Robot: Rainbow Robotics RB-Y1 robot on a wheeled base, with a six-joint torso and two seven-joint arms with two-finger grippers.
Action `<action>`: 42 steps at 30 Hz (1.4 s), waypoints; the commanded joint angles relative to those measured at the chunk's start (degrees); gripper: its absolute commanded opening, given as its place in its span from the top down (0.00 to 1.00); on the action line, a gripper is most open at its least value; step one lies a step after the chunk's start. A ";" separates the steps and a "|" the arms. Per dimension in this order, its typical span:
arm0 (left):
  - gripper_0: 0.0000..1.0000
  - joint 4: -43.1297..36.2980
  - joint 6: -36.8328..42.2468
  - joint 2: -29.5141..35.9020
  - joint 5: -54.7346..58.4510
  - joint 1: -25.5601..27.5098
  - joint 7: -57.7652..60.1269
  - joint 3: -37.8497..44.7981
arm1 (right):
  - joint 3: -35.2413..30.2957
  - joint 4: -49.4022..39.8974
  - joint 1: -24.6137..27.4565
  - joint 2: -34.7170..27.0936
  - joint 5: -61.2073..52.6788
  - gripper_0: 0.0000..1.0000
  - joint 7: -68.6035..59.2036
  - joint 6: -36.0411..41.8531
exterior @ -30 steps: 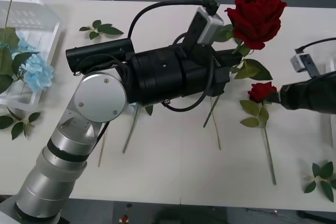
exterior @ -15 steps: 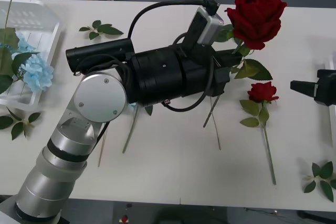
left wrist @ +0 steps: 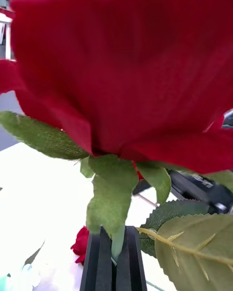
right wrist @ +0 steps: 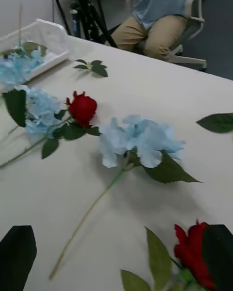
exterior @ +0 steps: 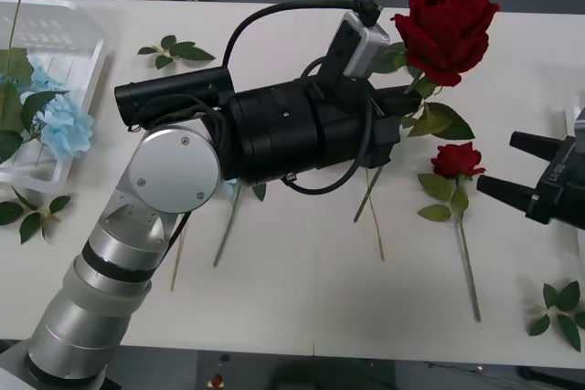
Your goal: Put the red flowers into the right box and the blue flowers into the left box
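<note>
The left gripper [left wrist: 114, 259] is raised above the middle of the table [exterior: 302, 308], its black fingers [left wrist: 93, 262] clamped on the stem of a large rose [exterior: 448, 26] just under the bloom, so the flower stands up over the table's far right part with its leaves hanging beside the wrist. In the left wrist view the bloom [left wrist: 126, 63] towers right over the closed fingers and the green stem runs down between them. The right gripper [exterior: 514, 169] sits at the right edge of the table, its two black fingers spread apart and pointing left toward a small rose [exterior: 454, 160] that lies flat just beside them, stem trailing toward the near edge; the fingers do not touch it. The right wrist view shows that small rose [right wrist: 191, 252] close by one finger, and farther off a blue flower [right wrist: 141, 140], another rose [right wrist: 81, 107] and a second blue flower [right wrist: 41, 107] lying on the table. The left box [exterior: 82, 43] stands at the far left corner with blue flowers [exterior: 64, 125] inside. Loose leaf sprigs [exterior: 175, 50] lie about the table, one [exterior: 559, 312] at the near right corner
</note>
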 commanded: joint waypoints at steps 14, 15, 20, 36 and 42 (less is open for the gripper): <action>1.00 -1.50 -0.50 -0.86 0.21 -1.48 -0.51 -0.64 | 6.26 5.80 -4.62 6.10 -9.05 0.00 1.59 9.20; 1.00 -1.50 -0.50 -0.86 0.21 -1.48 -0.51 -0.64 | 7.05 6.42 -5.32 6.45 -9.05 0.00 1.59 8.94; 1.00 -1.50 -0.50 -0.86 0.21 -1.48 -0.51 -0.64 | 11.88 9.58 -8.84 8.12 -8.97 0.00 1.59 8.23; 1.00 -1.50 -0.50 -0.86 0.21 -1.48 -0.51 -0.64 | 22.78 11.87 -14.11 12.08 -9.14 0.00 1.59 6.74; 1.00 -1.50 -0.50 -0.86 0.21 -1.48 -0.51 -0.64 | 26.82 11.87 -15.34 12.87 -9.41 0.04 1.59 3.31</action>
